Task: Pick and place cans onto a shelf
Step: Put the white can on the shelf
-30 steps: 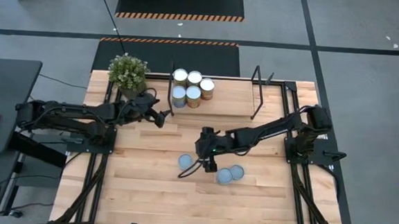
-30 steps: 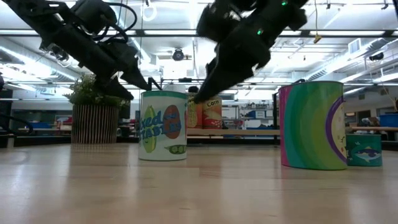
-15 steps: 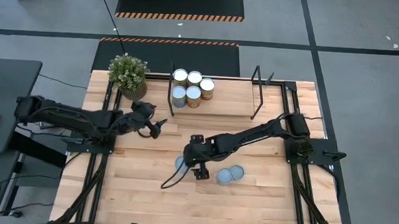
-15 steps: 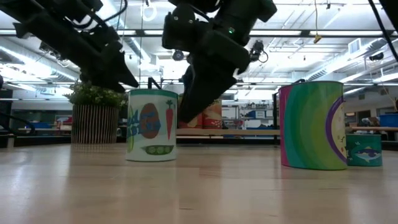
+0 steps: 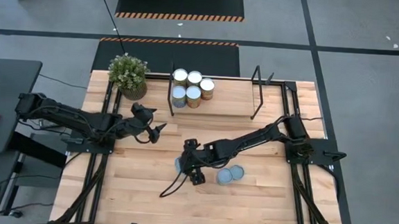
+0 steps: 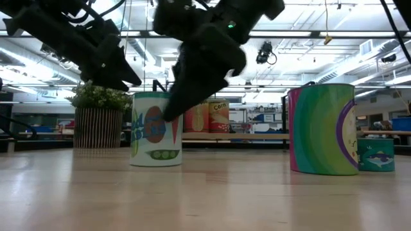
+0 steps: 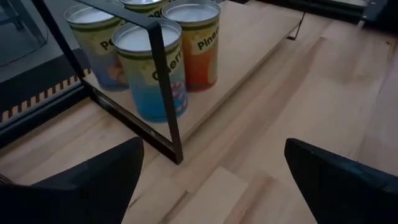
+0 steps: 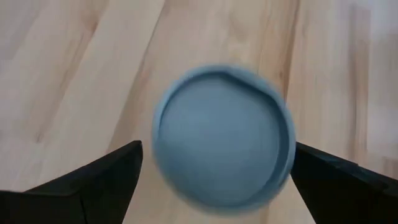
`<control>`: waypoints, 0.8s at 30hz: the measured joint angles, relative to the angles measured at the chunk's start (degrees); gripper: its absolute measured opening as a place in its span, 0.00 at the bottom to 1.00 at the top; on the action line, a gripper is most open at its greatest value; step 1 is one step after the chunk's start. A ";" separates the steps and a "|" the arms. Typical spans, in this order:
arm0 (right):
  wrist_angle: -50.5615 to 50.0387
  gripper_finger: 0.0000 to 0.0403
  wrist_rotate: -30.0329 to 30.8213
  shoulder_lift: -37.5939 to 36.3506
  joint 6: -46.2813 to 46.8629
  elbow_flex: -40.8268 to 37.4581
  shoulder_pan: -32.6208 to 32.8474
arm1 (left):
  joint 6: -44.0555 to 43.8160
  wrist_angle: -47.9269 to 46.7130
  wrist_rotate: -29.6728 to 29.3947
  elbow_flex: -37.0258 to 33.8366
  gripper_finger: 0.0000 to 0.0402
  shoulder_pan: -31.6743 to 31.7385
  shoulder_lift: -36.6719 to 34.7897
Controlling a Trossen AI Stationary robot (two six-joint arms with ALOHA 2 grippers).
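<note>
Cans, small metal ones (image 5: 193, 88), already sat on the black-framed wooden shelf (image 5: 228, 98). The right gripper (image 8: 217, 180) hung fingers-wide over a blue-topped can (image 8: 222, 163) (to grab it); the left gripper (image 7: 211, 180) waited open nearby.

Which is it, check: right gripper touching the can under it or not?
Apart. The right wrist view shows the right gripper open, wood showing between the left finger and the can.
</note>
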 joint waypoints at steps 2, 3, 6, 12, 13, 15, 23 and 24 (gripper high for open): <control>0.61 0.99 0.02 0.18 -0.06 0.00 -0.04 | -0.35 0.07 0.01 0.00 0.99 -0.01 0.00; 1.16 0.99 -0.16 0.18 -0.16 -0.03 -0.04 | -0.36 0.24 0.00 0.00 0.99 0.00 0.00; 3.12 0.99 -0.88 0.18 -0.21 0.02 -0.20 | -0.37 0.94 0.00 0.00 0.99 0.00 0.00; 3.98 0.89 -0.90 0.18 -1.11 -0.02 -1.18 | -0.39 1.52 0.00 0.00 0.99 0.00 0.00; 3.92 0.87 -0.92 0.18 -1.09 -0.12 -1.37 | -0.39 1.53 0.00 0.00 0.99 0.00 0.00; 3.84 0.82 -1.39 0.17 -1.05 -0.20 -1.81 | -0.39 1.53 0.00 0.00 0.99 0.00 0.00; -6.44 0.77 2.41 -2.82 -1.00 -0.11 -3.57 | -0.39 1.53 0.00 0.00 0.99 0.00 0.00; -8.41 0.77 3.27 -3.63 -0.81 -0.20 -4.00 | -0.39 1.55 0.00 0.00 0.99 0.00 0.00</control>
